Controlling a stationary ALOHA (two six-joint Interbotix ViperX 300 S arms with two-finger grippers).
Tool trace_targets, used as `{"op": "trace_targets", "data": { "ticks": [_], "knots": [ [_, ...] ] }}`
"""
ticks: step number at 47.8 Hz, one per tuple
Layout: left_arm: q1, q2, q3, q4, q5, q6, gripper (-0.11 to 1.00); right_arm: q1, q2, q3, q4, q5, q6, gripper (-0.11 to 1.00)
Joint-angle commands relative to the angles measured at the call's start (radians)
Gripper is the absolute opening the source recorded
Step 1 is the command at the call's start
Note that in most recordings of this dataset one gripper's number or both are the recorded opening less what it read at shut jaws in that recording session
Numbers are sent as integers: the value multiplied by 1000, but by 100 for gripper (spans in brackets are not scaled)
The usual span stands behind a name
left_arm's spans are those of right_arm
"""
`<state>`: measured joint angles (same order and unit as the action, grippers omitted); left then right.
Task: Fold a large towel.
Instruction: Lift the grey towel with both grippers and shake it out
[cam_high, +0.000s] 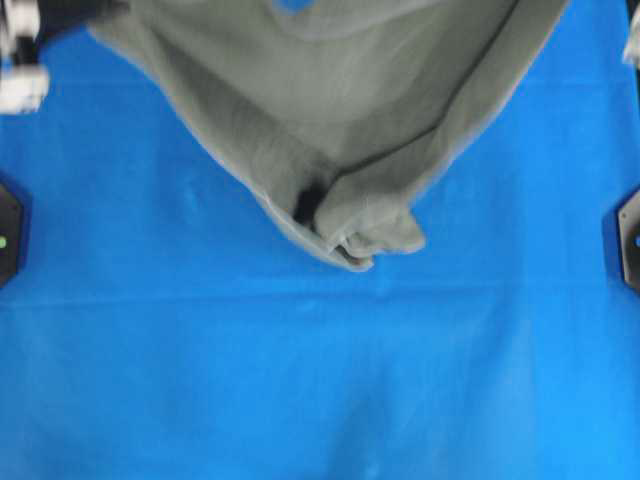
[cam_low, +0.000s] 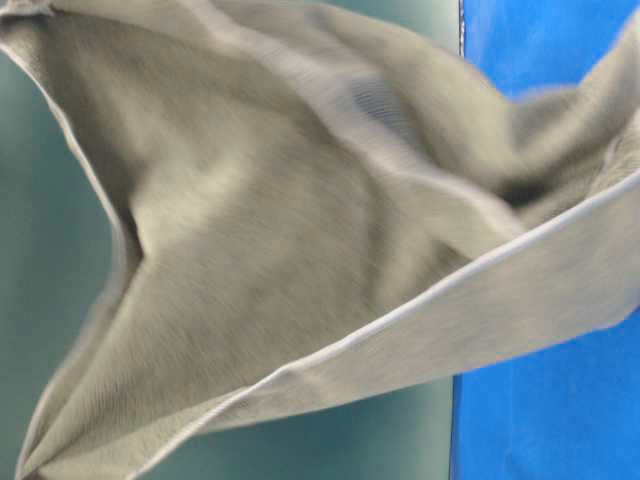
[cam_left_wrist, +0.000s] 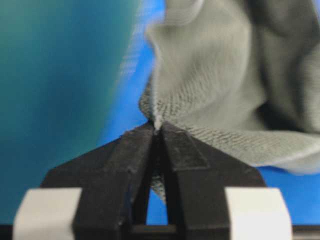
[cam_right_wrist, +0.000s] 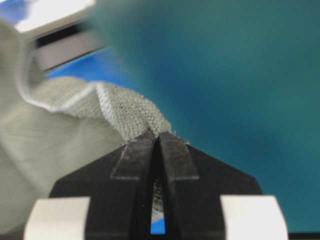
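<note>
The left gripper (cam_left_wrist: 157, 131) was clamped on an edge of the towel (cam_left_wrist: 225, 85); the right gripper (cam_right_wrist: 156, 135) pinched another edge; between them the towel hung in a sagging V, its lowest folds bunched on the blue cloth (cam_high: 320, 380) below.

no readable text, labels, brands, numbers or signs in any view
</note>
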<state>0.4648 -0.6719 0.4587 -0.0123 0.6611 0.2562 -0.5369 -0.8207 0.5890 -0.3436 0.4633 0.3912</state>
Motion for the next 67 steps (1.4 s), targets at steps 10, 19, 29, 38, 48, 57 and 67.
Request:
{"op": "trace_targets", "data": {
  "ticks": [10, 19, 29, 38, 48, 57, 67],
  "knots": [
    [172, 117, -196, -2, 61, 15, 2, -130, 35, -164, -43, 25, -46, 1],
    [130, 143, -279, -8, 164, 3, 2, -101, 15, -195, -18, 74, -48, 1],
    [31, 94, -382, -8, 325, -61, 2, 86, -63, -230, 112, 156, -48, 1],
    [-100, 71, -503, -8, 506, -233, 2, 308, -101, -272, 262, 232, -43, 1],
    [-224, 91, -670, -8, 721, -420, 2, 492, -77, -262, 373, 184, -32, 1],
    [-345, 149, -801, -8, 857, -574, 2, 661, -17, -236, 402, -37, -34, 1],
    [-399, 210, -836, -6, 897, -624, 2, 703, 23, -242, 354, -115, -34, 1]
  ]
}}
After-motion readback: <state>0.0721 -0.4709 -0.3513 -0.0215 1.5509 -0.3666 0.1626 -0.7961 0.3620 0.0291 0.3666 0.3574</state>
